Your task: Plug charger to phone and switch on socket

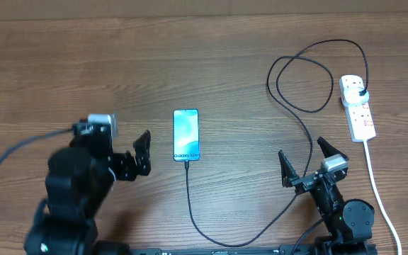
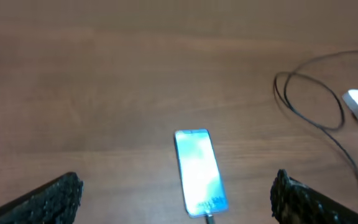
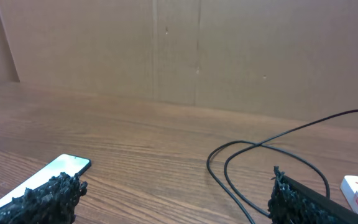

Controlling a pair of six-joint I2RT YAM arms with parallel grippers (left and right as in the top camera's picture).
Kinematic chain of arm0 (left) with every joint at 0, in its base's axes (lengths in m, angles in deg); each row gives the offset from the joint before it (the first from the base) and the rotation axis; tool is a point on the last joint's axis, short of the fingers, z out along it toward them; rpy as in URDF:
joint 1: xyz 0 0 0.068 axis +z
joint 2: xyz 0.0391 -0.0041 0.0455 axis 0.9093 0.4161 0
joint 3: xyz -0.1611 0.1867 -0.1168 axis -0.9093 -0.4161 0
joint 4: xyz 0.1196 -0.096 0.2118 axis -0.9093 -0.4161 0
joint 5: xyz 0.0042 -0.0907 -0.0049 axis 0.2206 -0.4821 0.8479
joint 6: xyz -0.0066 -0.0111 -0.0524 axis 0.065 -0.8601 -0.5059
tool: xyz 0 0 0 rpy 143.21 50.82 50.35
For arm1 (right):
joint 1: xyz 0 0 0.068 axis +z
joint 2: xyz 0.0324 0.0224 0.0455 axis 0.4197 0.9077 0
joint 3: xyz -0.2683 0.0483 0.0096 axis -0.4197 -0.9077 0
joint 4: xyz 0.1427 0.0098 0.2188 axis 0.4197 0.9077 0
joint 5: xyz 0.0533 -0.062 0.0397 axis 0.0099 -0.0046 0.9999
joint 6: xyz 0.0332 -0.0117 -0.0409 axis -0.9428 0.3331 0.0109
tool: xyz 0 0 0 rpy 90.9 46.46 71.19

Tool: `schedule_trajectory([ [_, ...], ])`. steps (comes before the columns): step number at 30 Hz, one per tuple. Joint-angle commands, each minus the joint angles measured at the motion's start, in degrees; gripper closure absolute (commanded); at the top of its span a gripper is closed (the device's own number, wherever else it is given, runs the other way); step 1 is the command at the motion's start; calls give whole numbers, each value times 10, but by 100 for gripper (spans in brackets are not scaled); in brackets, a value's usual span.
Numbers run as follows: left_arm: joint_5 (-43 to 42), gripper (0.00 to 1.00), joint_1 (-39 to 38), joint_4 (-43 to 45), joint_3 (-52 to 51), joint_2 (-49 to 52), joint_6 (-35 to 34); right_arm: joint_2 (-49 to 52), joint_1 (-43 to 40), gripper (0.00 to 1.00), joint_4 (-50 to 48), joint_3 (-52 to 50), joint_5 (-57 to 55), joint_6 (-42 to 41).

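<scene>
Phone (image 1: 185, 134) — slim glossy rectangle, light-blue screen lit — is being shown lying flat on the wood-grain table (image 1: 83, 64), just right of the left gripper (image 1: 143, 154) and well left of the right gripper (image 1: 305, 161). Both grippers are being held with rough black fingers spread wide, nothing being gripped or touched. Charger (image 1: 190, 205) — thin black looping cable — is being seen meeting the phone's near edge, its plug seated in the white oblong socket (image 1: 358, 110) at far right.

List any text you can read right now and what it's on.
"Galaxy S24": on the phone screen, at the end nearest the robot.
Red markings on the socket: too small to read.
No other text visible.
</scene>
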Motion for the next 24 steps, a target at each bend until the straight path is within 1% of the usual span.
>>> schedule_trajectory([
  [1,16,0,4,51,-90,-65,74,-5,-1,0,-3,-6,1,-2],
  [7,9,0,7,169,-224,-171,132,-5,-1,0,-3,-6,1,-2],
  [12,-48,0,38,247,-320,-251,194,-5,-1,0,-3,-6,1,-2],
  [16,-49,0,56,280,-374,-303,212,-5,-1,0,-3,-6,1,-2],
  [21,-48,0,66,299,-427,-351,273,-5,-1,0,-3,-6,1,-2],
  [24,-44,0,78,318,-453,-372,282,-5,-1,0,-3,-6,1,-2],
])
